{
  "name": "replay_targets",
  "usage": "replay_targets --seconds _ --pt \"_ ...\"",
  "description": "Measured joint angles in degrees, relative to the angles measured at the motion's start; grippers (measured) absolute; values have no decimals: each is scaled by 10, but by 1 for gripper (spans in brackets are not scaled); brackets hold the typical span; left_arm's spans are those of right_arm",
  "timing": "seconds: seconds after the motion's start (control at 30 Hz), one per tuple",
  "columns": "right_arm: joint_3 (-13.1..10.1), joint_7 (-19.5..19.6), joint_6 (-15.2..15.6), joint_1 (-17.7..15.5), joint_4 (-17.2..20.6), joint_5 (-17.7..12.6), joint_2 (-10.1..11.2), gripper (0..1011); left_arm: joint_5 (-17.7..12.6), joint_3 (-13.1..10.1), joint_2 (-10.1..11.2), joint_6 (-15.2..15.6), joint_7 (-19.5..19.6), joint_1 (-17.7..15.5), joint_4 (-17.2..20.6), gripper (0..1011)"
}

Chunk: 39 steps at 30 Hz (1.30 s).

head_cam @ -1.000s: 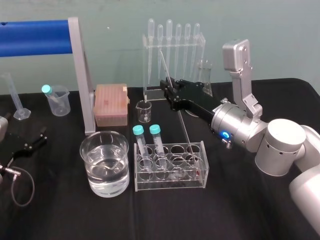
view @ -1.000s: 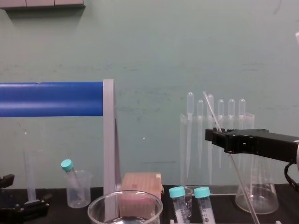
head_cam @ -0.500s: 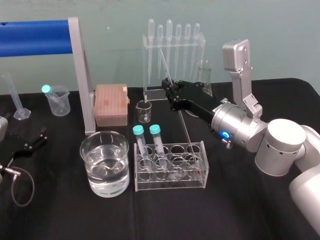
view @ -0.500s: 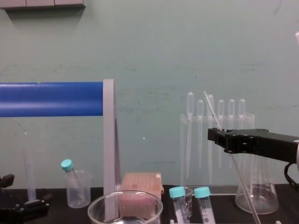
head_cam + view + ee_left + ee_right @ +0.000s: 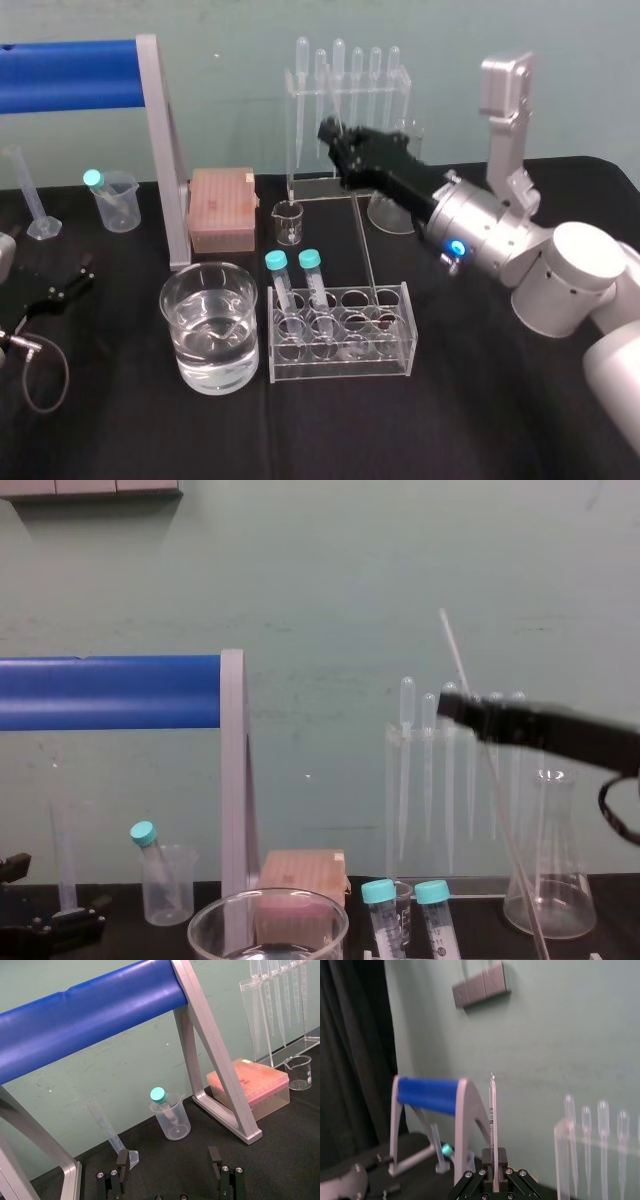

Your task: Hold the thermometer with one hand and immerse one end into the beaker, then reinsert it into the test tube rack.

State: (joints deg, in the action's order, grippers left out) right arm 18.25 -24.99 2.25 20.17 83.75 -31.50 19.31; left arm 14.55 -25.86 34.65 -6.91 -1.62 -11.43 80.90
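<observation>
Right end effector [image 5: 335, 140] clamps one thermometer [image 5: 361, 240], tip at one rack [image 5: 340, 372], two capped tubes [image 5: 277, 262]; left end effector [image 5: 168, 1159] wide.

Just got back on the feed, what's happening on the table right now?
The right end effector is shut on the thermometer above the test tube rack and has raised it over the last second. Its lower end now sits about level with the rack's top, near the rear right. It has not yet gone to the beaker of clear liquid on the rack's left. The left end effector lies open, parked at the table's left.
</observation>
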Motion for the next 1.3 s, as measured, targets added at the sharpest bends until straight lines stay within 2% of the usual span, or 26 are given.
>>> replay_targets --seconds 0.3,0.43,0.6,0.67,0.8,1.0,1.3 --pt "-3 -29 -43 37 12 -28 0 52 0 0 0 0 0 0 0 1008" --pt "-3 -50 -67 56 7 -46 -8 52 0 0 0 0 0 0 0 1008" --pt "3 -84 -115 81 -18 -65 -27 52 0 0 0 0 0 0 0 1008" --pt "10 -109 -143 97 -42 -81 -44 52 0 0 0 0 0 0 0 1008" --pt "22 -140 -166 115 -69 -101 -64 52 0 0 0 0 0 0 0 1008" --pt "45 -182 -182 132 -91 -126 -87 52 0 0 0 0 0 0 0 1008" --pt "82 -208 -176 133 -96 -146 -100 52 0 0 0 0 0 0 0 1008"
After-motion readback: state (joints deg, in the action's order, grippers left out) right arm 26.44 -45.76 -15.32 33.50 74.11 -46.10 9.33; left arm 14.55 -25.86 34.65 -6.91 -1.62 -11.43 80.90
